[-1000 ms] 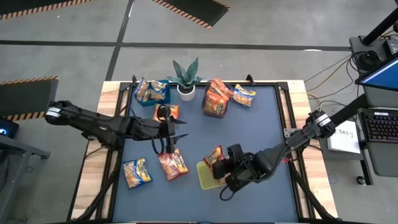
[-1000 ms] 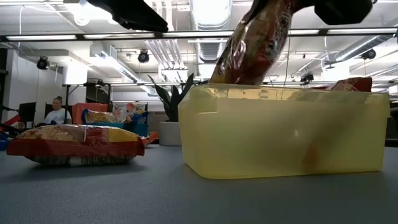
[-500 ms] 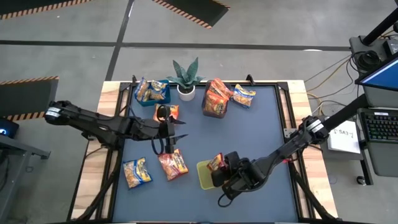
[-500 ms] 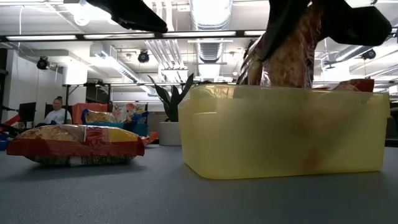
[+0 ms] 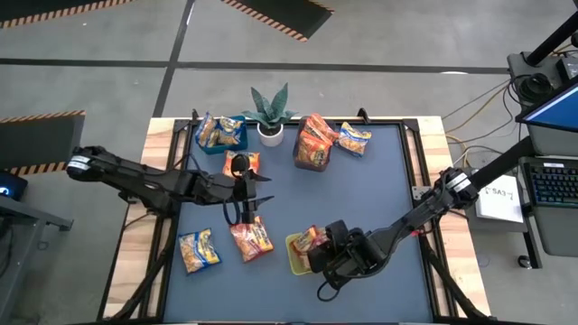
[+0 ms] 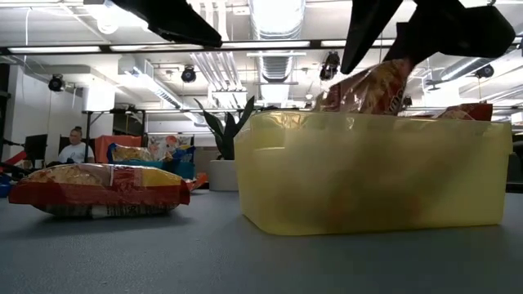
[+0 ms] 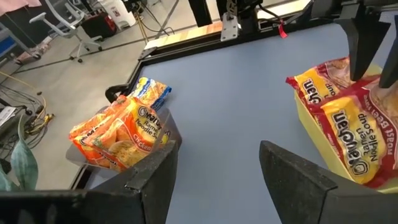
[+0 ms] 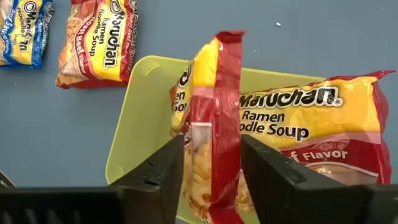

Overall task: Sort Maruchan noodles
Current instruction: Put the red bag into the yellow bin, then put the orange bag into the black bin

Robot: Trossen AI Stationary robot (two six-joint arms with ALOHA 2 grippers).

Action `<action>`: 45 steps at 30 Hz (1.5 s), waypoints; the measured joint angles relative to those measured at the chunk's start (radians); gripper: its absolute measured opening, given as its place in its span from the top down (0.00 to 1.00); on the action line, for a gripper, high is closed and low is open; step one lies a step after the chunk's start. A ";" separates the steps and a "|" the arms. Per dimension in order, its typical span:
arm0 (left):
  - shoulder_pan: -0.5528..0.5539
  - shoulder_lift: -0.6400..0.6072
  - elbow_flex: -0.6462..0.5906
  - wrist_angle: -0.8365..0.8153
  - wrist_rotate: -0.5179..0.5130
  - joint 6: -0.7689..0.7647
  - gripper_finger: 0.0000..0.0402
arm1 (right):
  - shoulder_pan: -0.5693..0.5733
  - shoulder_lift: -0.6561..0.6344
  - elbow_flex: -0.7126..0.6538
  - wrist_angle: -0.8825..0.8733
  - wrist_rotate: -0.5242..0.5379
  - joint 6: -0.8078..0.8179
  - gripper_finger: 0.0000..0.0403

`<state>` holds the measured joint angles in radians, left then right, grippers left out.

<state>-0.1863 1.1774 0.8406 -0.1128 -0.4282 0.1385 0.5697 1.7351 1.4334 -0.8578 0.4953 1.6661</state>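
Seen from above, a dark blue surface [image 5: 379,181] sits on a wooden frame with two dark robot arms reaching in from either side.

The right gripper [image 5: 318,252] hangs over a yellow-green bin [image 5: 295,256] at about six o'clock on the surface. In its wrist view, a red packet [image 8: 214,124] of Maruchan noodles stands on edge between the two dark fingers [image 8: 158,171], over the bin. The jaws sit just beside the packet's faces, about a packet's thickness apart; whether they are still pinching it cannot be told. A second red packet [image 8: 305,124] lies flat in the same bin, label up.

The left gripper [image 5: 251,190] hovers near the centre of the surface, its jaws wide and holding nothing.

Just below it, at about seven o'clock, a loose red packet [image 5: 251,239] lies flat, and a yellow and blue packet [image 5: 199,249] lies farther out toward eight o'clock. An orange packet [image 5: 241,163] lies at ten o'clock. A blue bin [image 5: 219,133] at eleven o'clock holds yellow and blue packets. A potted plant [image 5: 269,113] stands at twelve o'clock. Beside it, toward one o'clock, a clear bin [image 5: 312,144] holds orange packets, with another yellow and blue packet [image 5: 353,138] lying next to it.
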 joint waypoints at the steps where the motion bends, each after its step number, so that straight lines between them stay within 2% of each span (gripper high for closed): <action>1: 0.000 0.000 0.000 0.000 0.000 -0.001 0.48 | 0.000 0.000 0.000 -0.002 -0.001 0.000 0.61; 6: 0.000 0.000 0.000 0.000 0.000 -0.006 0.48 | -0.001 -0.013 0.003 -0.024 -0.015 -0.035 0.56; 10: 0.000 0.000 0.000 -0.001 0.001 -0.021 0.48 | -0.001 -0.053 0.031 -0.141 -0.024 -0.047 0.55; 14: -0.001 0.000 0.000 -0.024 0.027 -0.046 0.48 | -0.001 -0.113 0.042 -0.220 -0.023 -0.161 0.55; 20: -0.002 0.000 0.000 -0.066 0.053 -0.110 0.48 | -0.034 -0.176 0.036 -0.308 -0.022 -0.434 0.55; 22: -0.002 0.000 0.000 -0.095 0.053 -0.146 0.48 | -0.053 -0.194 0.035 -0.344 0.013 -0.543 0.55; 25: -0.002 0.000 -0.007 -0.134 0.053 -0.203 0.48 | -0.062 -0.226 0.021 -0.353 0.085 -0.792 0.55; 30: -0.002 0.006 -0.052 -0.138 0.053 -0.251 0.48 | -0.111 -0.322 -0.063 -0.329 0.188 -1.109 0.57; 32: -0.002 0.009 -0.061 -0.138 0.053 -0.263 0.48 | -0.143 -0.390 -0.126 -0.261 0.238 -1.205 0.59; 35: -0.001 0.009 -0.062 -0.132 0.052 -0.286 0.48 | -0.203 -0.509 -0.253 -0.081 0.238 -1.337 0.62; 40: -0.001 0.009 -0.050 -0.133 0.052 -0.334 0.48 | -0.276 -0.695 -0.512 0.388 0.238 -1.568 0.67; 45: 0.001 0.012 -0.050 -0.220 0.001 -0.450 0.48 | -0.295 -0.798 -0.728 0.886 0.211 -1.807 0.70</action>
<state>-0.1855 1.1894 0.7906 -0.3331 -0.4276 -0.3120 0.2749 0.9371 0.7054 0.0282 0.7059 -0.1411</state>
